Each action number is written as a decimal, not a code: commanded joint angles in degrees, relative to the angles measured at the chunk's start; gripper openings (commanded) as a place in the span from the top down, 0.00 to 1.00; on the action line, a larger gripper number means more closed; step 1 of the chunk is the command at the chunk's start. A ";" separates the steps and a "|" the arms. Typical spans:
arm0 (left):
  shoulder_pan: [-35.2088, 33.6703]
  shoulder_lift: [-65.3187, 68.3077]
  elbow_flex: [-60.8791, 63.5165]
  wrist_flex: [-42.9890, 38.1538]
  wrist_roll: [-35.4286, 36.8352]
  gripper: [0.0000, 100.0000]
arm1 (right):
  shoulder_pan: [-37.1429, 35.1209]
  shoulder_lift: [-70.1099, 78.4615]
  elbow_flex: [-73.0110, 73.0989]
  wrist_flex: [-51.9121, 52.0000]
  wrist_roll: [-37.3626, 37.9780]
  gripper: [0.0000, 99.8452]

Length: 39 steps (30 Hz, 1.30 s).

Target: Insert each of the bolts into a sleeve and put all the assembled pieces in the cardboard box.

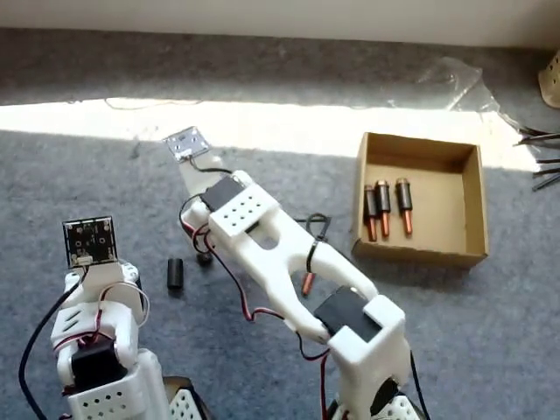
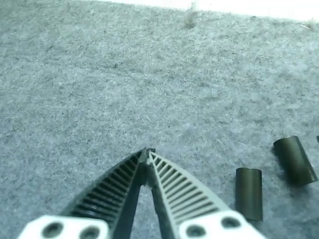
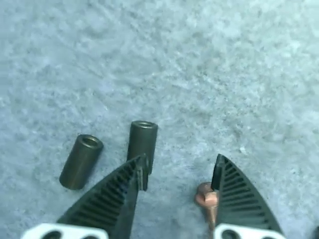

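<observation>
Right gripper (image 3: 180, 167) part open, empty, flanked by sleeve (image 3: 142, 142) and bolt (image 3: 206, 198); left gripper (image 2: 148, 155) pinched closed, empty; box (image 1: 437, 188) at table's 3 o'clock.

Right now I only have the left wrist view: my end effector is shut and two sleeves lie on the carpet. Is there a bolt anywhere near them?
Observer: Yes. The right wrist view shows a copper bolt on the carpet, close beside one finger of the right end effector.
Operator: Is that end effector holding anything?
Observer: No, it is open and empty. One sleeve lies at the tip of its other finger.
Operator: And how far along is the box?
Observer: In the high view, three assembled pieces lie side by side in the cardboard box.
</observation>
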 commanded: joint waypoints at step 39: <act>-0.75 -0.75 0.84 -2.20 -0.44 0.99 | -4.53 11.56 -13.23 2.59 -17.58 0.81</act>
